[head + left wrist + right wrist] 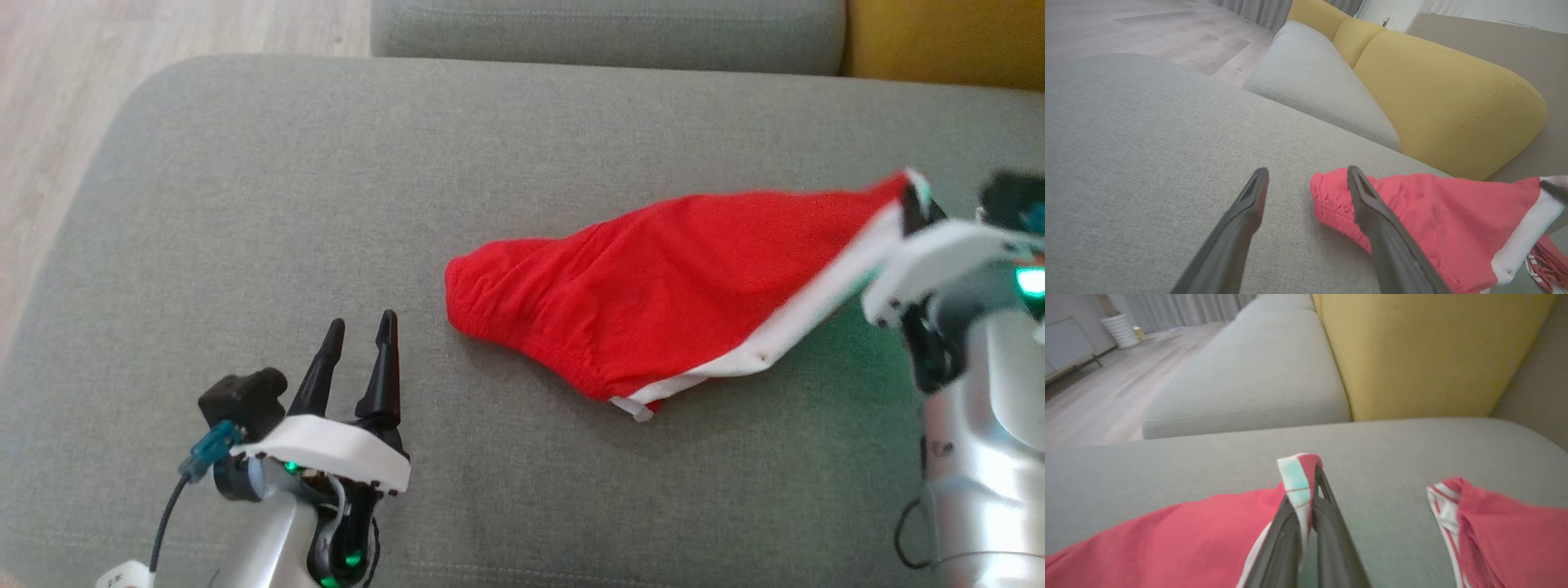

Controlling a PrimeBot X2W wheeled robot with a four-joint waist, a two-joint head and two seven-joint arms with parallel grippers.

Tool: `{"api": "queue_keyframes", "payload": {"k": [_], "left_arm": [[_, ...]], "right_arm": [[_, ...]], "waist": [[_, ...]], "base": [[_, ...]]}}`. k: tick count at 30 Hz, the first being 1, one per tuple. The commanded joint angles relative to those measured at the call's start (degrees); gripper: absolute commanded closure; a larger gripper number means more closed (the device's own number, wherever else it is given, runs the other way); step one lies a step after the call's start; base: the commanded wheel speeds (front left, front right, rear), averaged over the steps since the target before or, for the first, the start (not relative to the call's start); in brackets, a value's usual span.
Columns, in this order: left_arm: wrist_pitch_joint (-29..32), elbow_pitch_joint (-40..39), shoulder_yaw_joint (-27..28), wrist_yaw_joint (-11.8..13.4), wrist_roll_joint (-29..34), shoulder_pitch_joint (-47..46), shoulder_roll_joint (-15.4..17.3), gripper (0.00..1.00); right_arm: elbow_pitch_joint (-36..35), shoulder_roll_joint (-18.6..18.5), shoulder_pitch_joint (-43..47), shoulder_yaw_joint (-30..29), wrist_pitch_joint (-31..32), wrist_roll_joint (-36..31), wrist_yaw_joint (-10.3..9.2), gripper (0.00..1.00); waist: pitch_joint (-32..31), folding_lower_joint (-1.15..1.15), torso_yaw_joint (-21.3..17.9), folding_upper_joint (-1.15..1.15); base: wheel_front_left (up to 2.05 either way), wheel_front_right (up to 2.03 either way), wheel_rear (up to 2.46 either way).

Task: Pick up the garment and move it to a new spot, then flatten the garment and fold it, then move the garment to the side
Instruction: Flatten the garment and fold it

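Red garment [653, 302] with white trim lying on a grey sofa cushion [326, 204], its right corner raised, right gripper [1308, 486] clamped on that white-edged corner, left gripper [362, 320] spread apart and holding nothing, just beside the garment's left end

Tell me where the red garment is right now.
In the head view the red garment lies right of centre on the grey cushion, one corner pinched in the right tool.
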Motion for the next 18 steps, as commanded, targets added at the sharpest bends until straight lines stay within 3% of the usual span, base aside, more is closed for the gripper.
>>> {"api": "queue_keyframes", "payload": {"k": [1, 9, 10, 11, 18], "left_arm": [[-0.7, -2.0, 1.8, -0.1, 0.4, -2.0, 0.4, 0.0], [-0.7, -1.5, 1.3, -0.5, 0.8, -3.2, 0.4, 0.0], [-0.7, -1.4, 1.1, -0.5, 0.9, -3.3, 0.4, 0.0], [-0.7, -1.4, 1.0, -0.5, 0.9, -3.4, 0.4, 0.0], [-0.7, -1.0, 0.2, -0.5, 1.1, -3.6, 0.4, 0.0]], "right_arm": [[-1.6, 0.8, -2.6, -0.3, -0.3, -1.1, 0.2, 1.0], [5.5, 0.8, -2.8, -11.6, -3.6, -7.9, 0.2, 1.0], [6.3, 0.8, -2.8, -12.4, -3.8, -8.7, 0.2, 0.88], [6.9, 0.8, -2.8, -13.5, -4.0, -9.7, 0.2, 0.0], [10.0, 0.8, -3.3, -15.2, -8.0, -12.1, 0.2, 0.0]], "waist": [[0.5, 0.0, -0.4, 0.0], [1.7, 0.0, -1.5, 0.0], [1.7, 0.0, -1.6, 0.0], [1.8, 0.0, -1.7, 0.0], [1.0, 0.0, -2.9, 0.0]], "base": [[0.0, 0.0, 0.0], [0.0, 0.0, 0.0], [0.0, 0.0, 0.0], [0.0, 0.0, 0.0], [0.0, 0.0, 0.0]]}}
